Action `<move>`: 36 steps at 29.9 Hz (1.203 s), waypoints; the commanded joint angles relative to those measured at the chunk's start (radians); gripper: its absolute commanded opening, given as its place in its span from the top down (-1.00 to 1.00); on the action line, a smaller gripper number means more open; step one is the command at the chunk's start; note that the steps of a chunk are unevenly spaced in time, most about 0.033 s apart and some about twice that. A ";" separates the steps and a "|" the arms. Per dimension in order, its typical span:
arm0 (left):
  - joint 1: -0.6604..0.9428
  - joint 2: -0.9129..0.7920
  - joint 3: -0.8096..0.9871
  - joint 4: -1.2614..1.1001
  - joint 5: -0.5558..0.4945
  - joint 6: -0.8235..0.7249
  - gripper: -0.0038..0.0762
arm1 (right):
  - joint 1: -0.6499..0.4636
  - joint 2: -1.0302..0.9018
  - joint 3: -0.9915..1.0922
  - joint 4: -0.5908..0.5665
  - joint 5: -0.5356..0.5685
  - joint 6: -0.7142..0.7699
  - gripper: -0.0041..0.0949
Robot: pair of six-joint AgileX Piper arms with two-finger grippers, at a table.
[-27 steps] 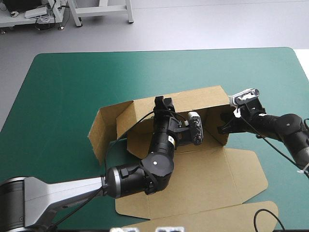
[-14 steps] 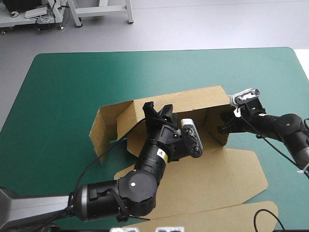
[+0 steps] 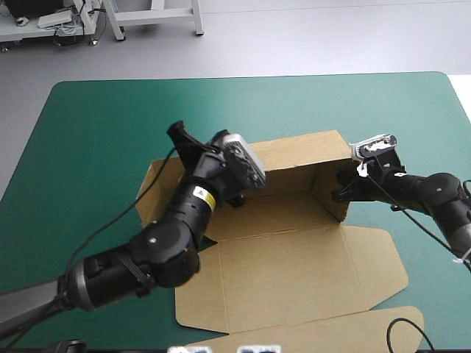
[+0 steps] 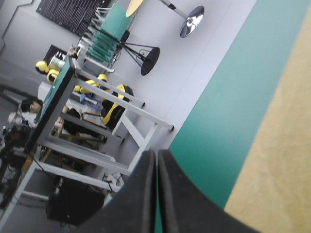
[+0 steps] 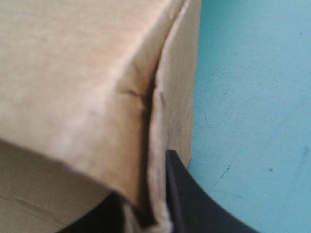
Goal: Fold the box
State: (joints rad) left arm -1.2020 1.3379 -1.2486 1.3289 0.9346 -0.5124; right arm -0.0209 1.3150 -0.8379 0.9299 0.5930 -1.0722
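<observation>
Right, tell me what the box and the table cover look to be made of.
The box: brown cardboard, matte and unprinted. It holds sharp creases, and the right wrist view shows a pale, fibrous cut edge. The cover: teal-green, smooth, with a dull finish and faint scuffs. It is probably a rubber or vinyl mat, though the look leaves that open.

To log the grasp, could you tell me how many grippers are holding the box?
1. The right gripper is clamped on the right-hand wall of the box; the left gripper, shut and empty, is raised near its far left corner.
</observation>
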 commanded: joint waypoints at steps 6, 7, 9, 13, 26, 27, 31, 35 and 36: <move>0.366 -0.141 -0.087 -0.195 -0.143 -0.021 0.92 | 0.000 -0.016 -0.022 0.004 0.098 0.066 0.92; 0.414 -0.153 -0.089 -0.220 -0.166 -0.018 0.92 | 0.000 -0.016 -0.022 0.004 0.098 0.072 0.92; 0.507 -0.174 -0.089 -0.263 -0.196 -0.016 0.92 | 0.000 -0.016 -0.022 0.004 0.098 0.085 0.92; 0.683 -0.196 -0.089 -0.399 -0.218 0.035 0.92 | 0.000 -0.016 -0.038 0.004 0.107 0.091 0.92; 1.179 -0.196 -0.089 -1.016 -0.267 0.408 0.92 | 0.070 -0.014 -0.366 -0.359 0.302 0.573 0.92; 1.220 -0.194 -0.087 -1.086 -0.267 0.444 0.92 | 0.089 -0.010 -0.399 -0.403 0.327 0.635 0.92; 1.337 -0.191 -0.076 -1.296 -0.238 0.526 0.92 | 0.158 0.041 -0.501 -0.526 0.444 0.820 0.91; 1.433 -0.164 -0.072 -1.520 -0.143 0.663 0.92 | 0.183 0.141 -0.578 -0.583 0.525 0.901 0.92; 1.453 -0.157 -0.064 -1.571 -0.126 0.693 0.92 | 0.185 0.171 -0.594 -0.588 0.537 0.908 0.92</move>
State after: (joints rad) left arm 0.2002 1.1821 -1.2969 -0.0900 0.8099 0.0951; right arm 0.1567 1.4475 -1.3679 0.3401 1.0533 -0.2266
